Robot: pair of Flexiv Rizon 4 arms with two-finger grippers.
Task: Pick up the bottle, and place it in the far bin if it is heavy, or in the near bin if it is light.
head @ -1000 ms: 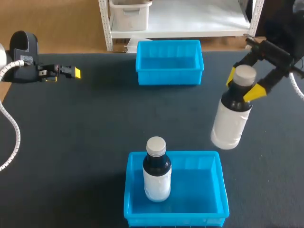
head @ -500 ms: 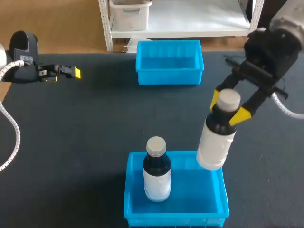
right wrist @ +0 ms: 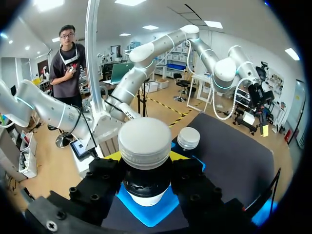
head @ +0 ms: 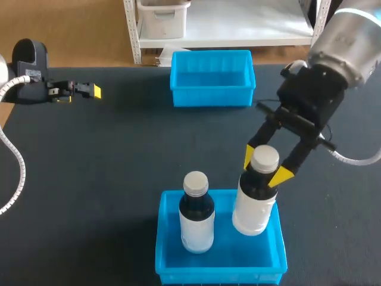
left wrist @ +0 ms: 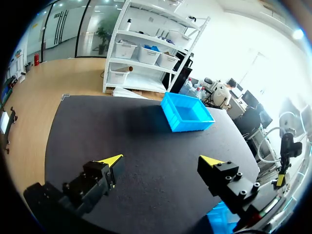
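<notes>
Swung inward, right claw (head: 265, 165) clamps bottle 1 (head: 255, 205) beside bottle 2 (head: 196, 221) over near bin (head: 159, 238) — 2 bins (head: 211, 98), left claw (left wrist: 161, 159) wide.

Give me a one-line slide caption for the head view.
Right gripper holds a bottle by its neck over the near bin, beside a second bottle standing inside.

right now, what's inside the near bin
One capped bottle stands upright at the left of the near bin. The held bottle, in the right gripper, is over its right side; whether the base touches the floor is hidden.
</notes>
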